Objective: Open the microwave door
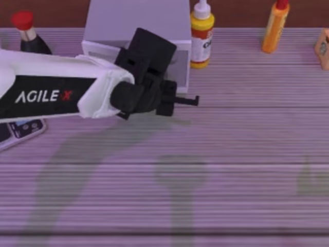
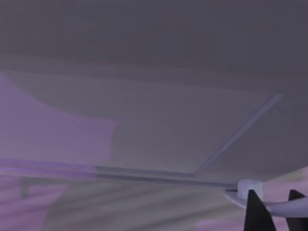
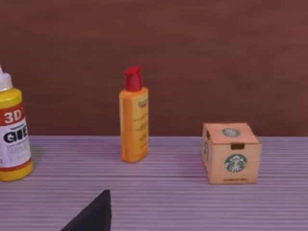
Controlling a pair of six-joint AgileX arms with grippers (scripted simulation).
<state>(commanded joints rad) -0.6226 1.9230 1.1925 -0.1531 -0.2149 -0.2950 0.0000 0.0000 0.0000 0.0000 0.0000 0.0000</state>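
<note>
Pale grey-white, the microwave (image 1: pixel 136 23) stands at the tabletop's (image 1: pixel 247 154) far edge, left of centre, its door (image 2: pixel 144 120) filling the left wrist view. Beside it a yellow bottle (image 1: pixel 201 36) reads "3D". The left end effector (image 1: pixel 177 100) sits against the microwave front; whether its fingers are parted I cannot tell. The right arm is out of sight.

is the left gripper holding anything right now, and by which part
It cannot be told for sure. The left gripper is at the front of the microwave, its fingertips by a small white handle-like piece at the microwave door edge, but no clamp shows.
</note>
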